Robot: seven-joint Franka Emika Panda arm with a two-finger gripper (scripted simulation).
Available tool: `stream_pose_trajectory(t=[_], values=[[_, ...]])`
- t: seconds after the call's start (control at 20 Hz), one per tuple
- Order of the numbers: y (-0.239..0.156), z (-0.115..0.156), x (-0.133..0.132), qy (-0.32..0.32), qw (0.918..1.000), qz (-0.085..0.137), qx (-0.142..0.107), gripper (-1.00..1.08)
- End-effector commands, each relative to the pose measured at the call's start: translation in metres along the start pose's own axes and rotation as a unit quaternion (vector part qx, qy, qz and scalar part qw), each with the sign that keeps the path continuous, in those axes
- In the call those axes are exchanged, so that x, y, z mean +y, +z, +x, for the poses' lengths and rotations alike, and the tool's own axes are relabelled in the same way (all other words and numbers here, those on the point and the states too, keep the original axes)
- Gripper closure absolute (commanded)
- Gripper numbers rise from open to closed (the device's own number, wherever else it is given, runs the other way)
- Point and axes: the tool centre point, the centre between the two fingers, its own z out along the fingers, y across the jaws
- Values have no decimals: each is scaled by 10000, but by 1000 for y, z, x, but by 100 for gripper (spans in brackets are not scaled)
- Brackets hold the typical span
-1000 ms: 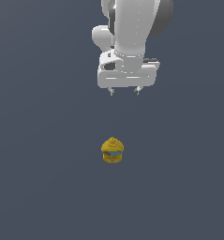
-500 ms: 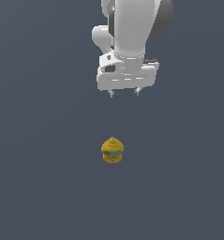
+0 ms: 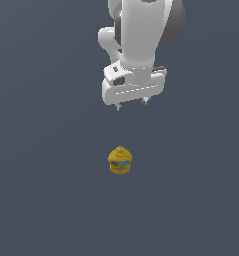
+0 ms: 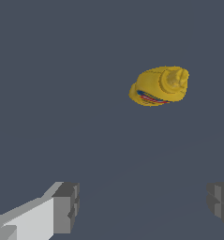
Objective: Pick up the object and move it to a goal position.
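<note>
The object [image 3: 120, 160] is a small mustard-yellow blocky item with a light-blue band, lying on the dark grey floor near the middle of the exterior view. In the wrist view the object [image 4: 160, 86] shows a rounded yellow body with a knob and a thin blue and red stripe. My white gripper [image 3: 130, 104] hangs above and beyond it, apart from it. Its fingers [image 4: 65, 207] stand wide apart with nothing between them, so it is open.
A plain dark grey floor [image 3: 46, 190] surrounds the object. The white arm [image 3: 141, 35] rises out of the top of the exterior view.
The gripper has come down a little and tilted slightly toward the object. The object has not moved.
</note>
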Motion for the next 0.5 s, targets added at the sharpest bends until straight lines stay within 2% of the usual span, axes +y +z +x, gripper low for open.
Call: stream_pose_trajectory(t=[0.0,0.45], values=[[2,6,3,-303,9995,-9,8,-92],[12,27,16,-1415,9899,-40,37,-92]])
